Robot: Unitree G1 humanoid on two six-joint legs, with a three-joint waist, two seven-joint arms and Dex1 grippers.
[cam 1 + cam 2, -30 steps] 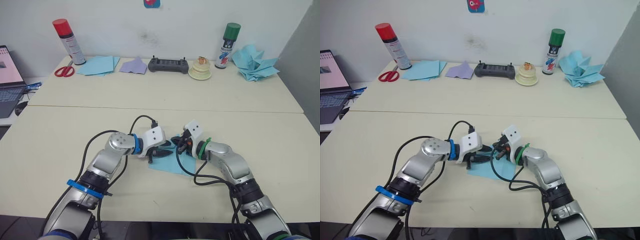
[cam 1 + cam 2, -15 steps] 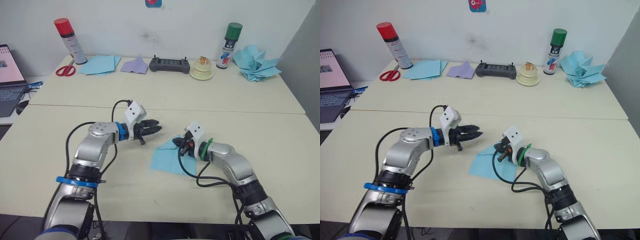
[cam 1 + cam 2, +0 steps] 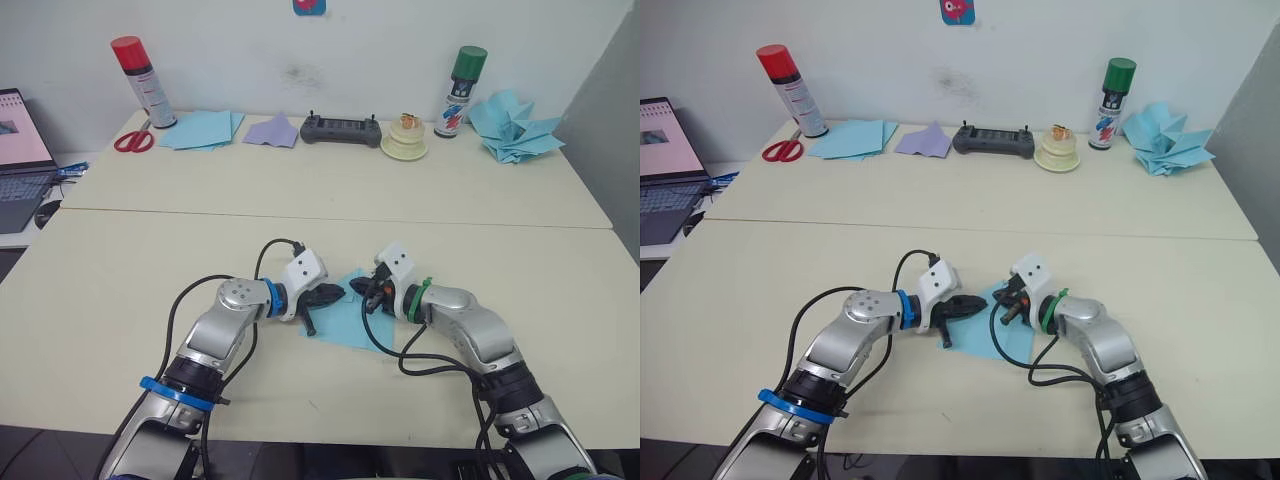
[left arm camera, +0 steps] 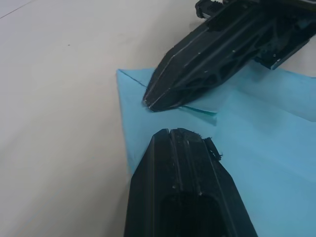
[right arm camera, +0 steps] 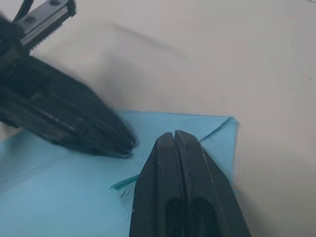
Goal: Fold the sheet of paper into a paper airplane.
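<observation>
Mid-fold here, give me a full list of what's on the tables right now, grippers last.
sheet of paper: 1, light blue, near table, between the grippers
red-capped spray can: 1, far table, left
scissors: 1, red handles, by that can
stack of sheets: 1, light blue, far left
lilac paper piece: 1, beside the stack
controller: 1, black, far centre
tape rolls: 1 pile, cream
green-capped spray can: 1, far right
heap of paper planes: 1, light blue, far right
laptop: 1, left edge
left gripper: fingers shut, on the sheet
right gripper: fingers shut, on the sheet

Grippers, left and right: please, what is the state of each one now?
Left gripper: closed, tip resting on the thin light blue sheet of paper, gripping nothing.
Right gripper: closed, tip on the same sheet, gripping nothing.
</observation>
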